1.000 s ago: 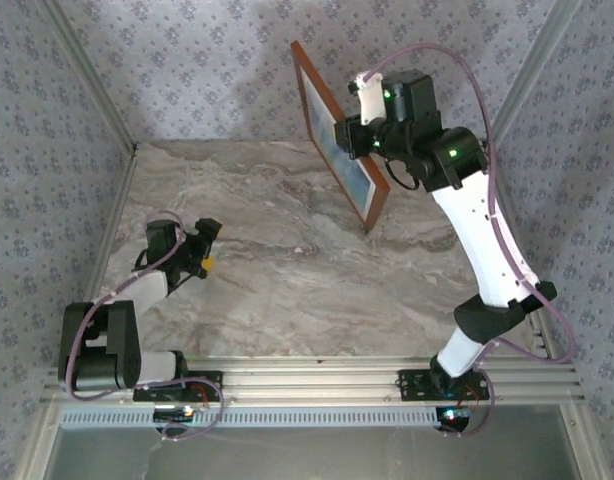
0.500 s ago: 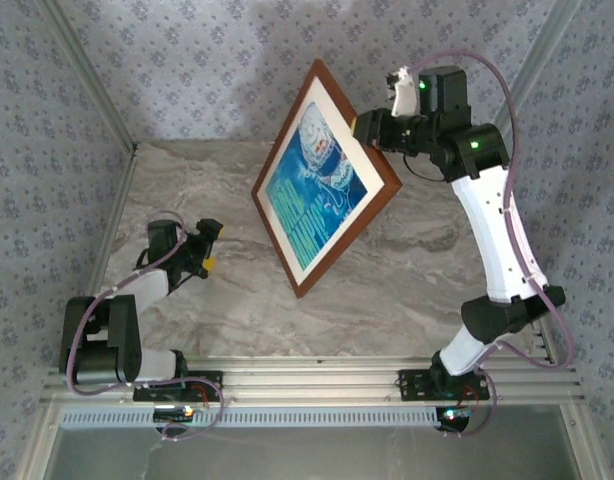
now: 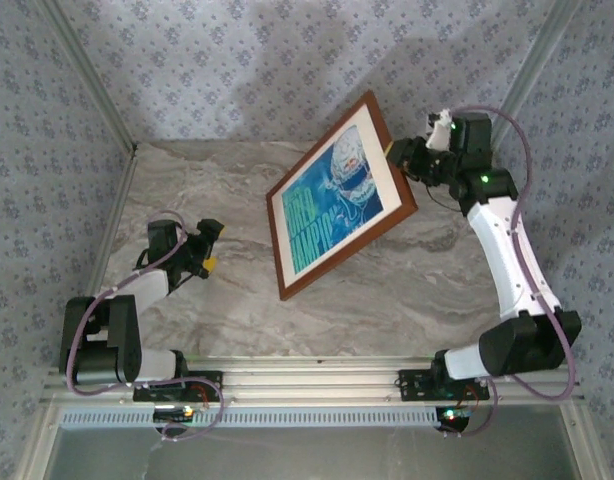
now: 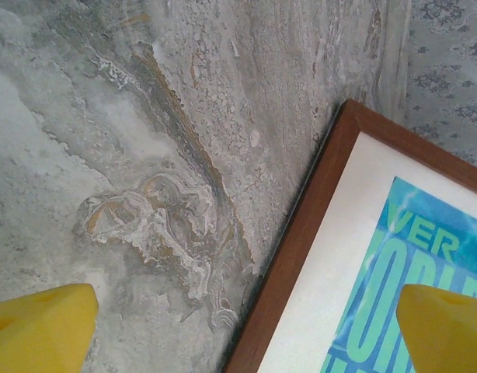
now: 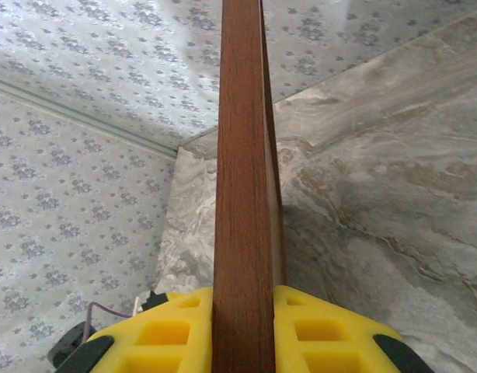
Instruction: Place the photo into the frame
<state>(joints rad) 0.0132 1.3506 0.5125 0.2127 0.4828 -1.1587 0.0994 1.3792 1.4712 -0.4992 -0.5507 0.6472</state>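
The reddish-brown frame [image 3: 347, 255] hangs tilted over the middle of the marble table [image 3: 227, 190], face up toward the top camera. Inside it sits the blue-teal photo [image 3: 332, 205] with a cream mat around it. My right gripper [image 3: 399, 160] is shut on the frame's far right edge. In the right wrist view the frame's edge [image 5: 242, 194] runs straight up between the yellow pads [image 5: 161, 334]. My left gripper [image 3: 209, 247] stands open low at the table's left. In its wrist view, the frame's corner [image 4: 301, 249] and the photo [image 4: 413, 264] lie ahead of the open left gripper [image 4: 242, 334].
Patterned walls [image 3: 187, 70] close in the table at the back and both sides. A metal rail [image 3: 317, 375] with the arm bases runs along the near edge. Bare marble lies between the left gripper and the frame's left corner.
The right arm has swung the frame from nearly edge-on to face up, carrying it lower and toward the table's middle. The gripper itself has moved right. The left arm has not moved.
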